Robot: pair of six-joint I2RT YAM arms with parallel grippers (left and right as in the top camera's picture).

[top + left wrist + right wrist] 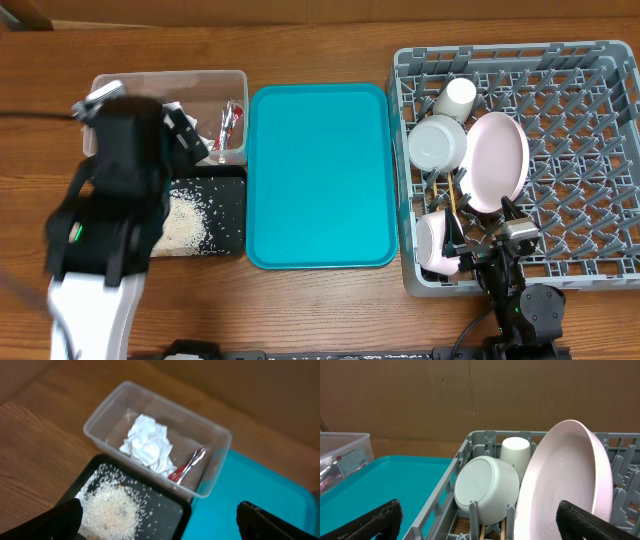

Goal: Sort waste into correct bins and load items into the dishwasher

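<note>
While tissue (147, 445) lies in the tub (100, 412), rice (112, 507) (loose) dots the tray (167, 502).

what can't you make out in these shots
Overhead: the left arm hides the tissue and part of the clear tub.
Overhead: the right arm covers part of the near bowl.
Overhead: chopsticks mostly hidden beside the plate.
Right wrist: the plate is cut off by the bottom edge.

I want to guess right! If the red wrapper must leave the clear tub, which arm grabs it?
Probably left. The left gripper, open, hovers over the clear tub holding the red wrapper; the right gripper sits across the teal tray at the dish rack.
</note>
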